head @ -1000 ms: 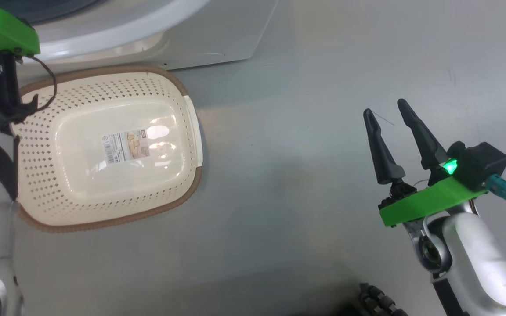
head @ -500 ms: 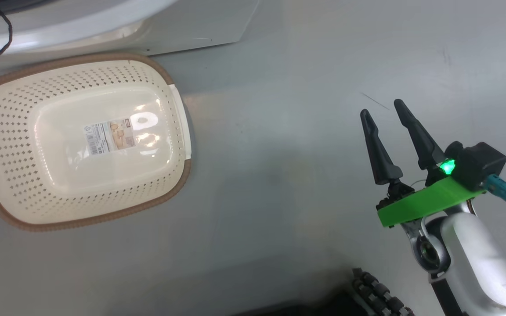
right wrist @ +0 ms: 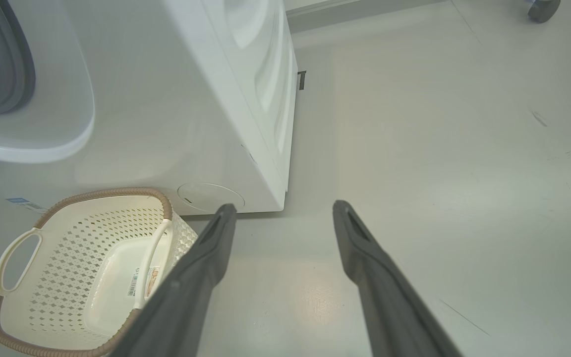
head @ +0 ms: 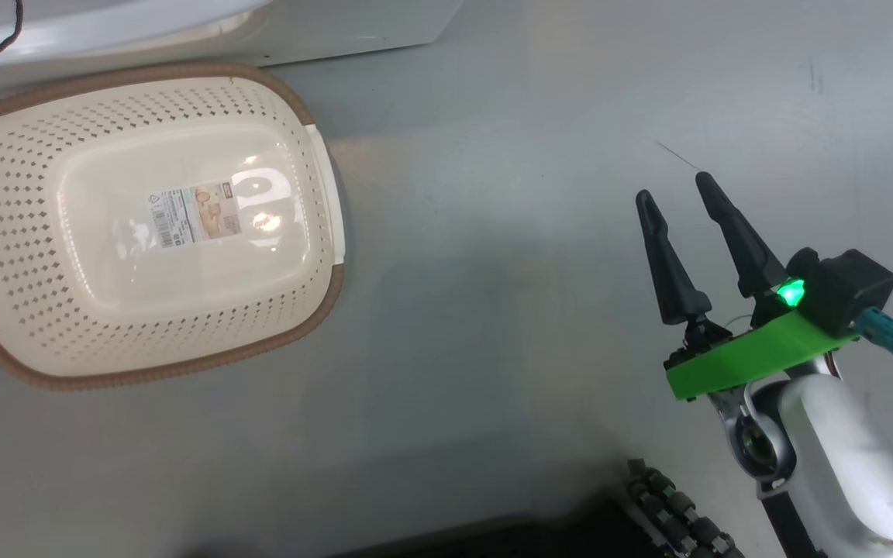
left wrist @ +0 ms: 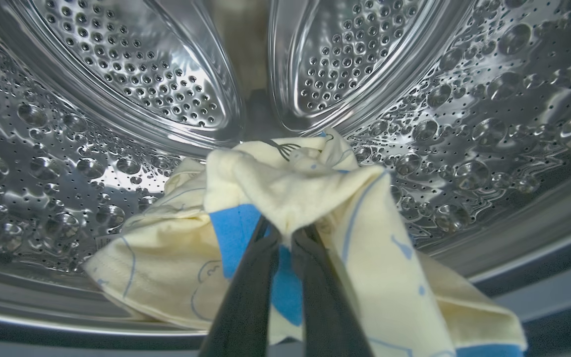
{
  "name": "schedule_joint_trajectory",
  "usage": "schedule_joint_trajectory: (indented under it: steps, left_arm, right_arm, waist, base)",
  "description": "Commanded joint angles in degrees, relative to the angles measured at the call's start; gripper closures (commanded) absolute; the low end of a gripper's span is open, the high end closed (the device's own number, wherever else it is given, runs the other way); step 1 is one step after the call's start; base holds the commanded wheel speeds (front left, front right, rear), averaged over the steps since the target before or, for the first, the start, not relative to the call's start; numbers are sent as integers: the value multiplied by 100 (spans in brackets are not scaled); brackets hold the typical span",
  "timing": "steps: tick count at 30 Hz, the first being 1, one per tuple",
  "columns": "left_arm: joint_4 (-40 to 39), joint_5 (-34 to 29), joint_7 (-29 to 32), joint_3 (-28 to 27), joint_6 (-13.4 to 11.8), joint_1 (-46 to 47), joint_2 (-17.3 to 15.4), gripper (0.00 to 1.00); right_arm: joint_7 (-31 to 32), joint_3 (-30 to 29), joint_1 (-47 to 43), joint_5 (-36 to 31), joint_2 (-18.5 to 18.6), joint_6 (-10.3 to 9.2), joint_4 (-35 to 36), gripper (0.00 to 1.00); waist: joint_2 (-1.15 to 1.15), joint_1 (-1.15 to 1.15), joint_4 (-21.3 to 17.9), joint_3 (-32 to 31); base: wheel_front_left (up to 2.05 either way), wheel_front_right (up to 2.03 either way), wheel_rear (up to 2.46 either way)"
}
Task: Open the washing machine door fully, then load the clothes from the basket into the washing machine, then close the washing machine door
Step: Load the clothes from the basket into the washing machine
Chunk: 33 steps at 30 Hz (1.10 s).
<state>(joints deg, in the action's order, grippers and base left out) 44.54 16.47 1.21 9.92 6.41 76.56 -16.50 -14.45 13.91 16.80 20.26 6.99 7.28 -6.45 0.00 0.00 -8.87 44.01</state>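
- The clothes (left wrist: 315,198), pale yellow with line-drawn prints and bright blue trim, are inside the washing machine's steel drum (left wrist: 132,74).
- The left end effector (left wrist: 287,229) reaches into the drum. Its two dark fingers are pressed almost together, pinching a fold of the yellow cloth beside a blue band.
- The bundle is bunched, peaking just above the fingertips. It spreads across the left wrist view from lower left to lower right. The lower left part lies against the drum's perforated wall near the front lip, and the lower right part ends in a blue edge. Whether this is one garment or two cannot be told.
- The left wrist view gives the drum's inside, with its dimpled wall and two raised perforated panels.
- The right wrist view gives the washing machine (right wrist: 166,99) from outside: white front and side, grey gasket (right wrist: 18,64) and a blue label (right wrist: 18,201) low down.
- The basket (head: 20,194) stands on the floor (head: 493,310) just before the washer, mouth upward. Its long axis runs left to right in the head view, along the machine's front. Its glossy bottom carries a sticker (head: 194,215).
- The right end effector (head: 673,186) hangs over bare floor, well apart from the basket, its fingers spread and gripping nothing.
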Motion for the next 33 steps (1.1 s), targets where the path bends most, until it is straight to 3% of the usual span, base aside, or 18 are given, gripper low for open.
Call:
schedule_joint_trajectory:
  steps: [1,11,23,33]
  left_arm:
    - [-51,-58,-67,-45,20,229,-209,100]
    - [552,-69,-254,213,62,826,-131,100]
    - [814,-426,-1409,558,3,1405,-286,100]
    - [1668,-140,-708,604,66,1590,-207,100]
  right_arm:
    - [-55,106,-198,34,26,21,175,0]
    - [-55,157,-225,36,10,21,212,0]
    - [-55,216,-195,53,-18,21,206,0]
    - [-55,247,-174,80,7,21,175,0]
  waist:
    - [0,0,2,22]
    - [0,0,-66,232]
    - [0,0,-140,442]
    - [0,0,-132,439]
  base:
    - [0,0,0]
    - [0,0,0]
    - [0,0,0]
    - [0,0,0]
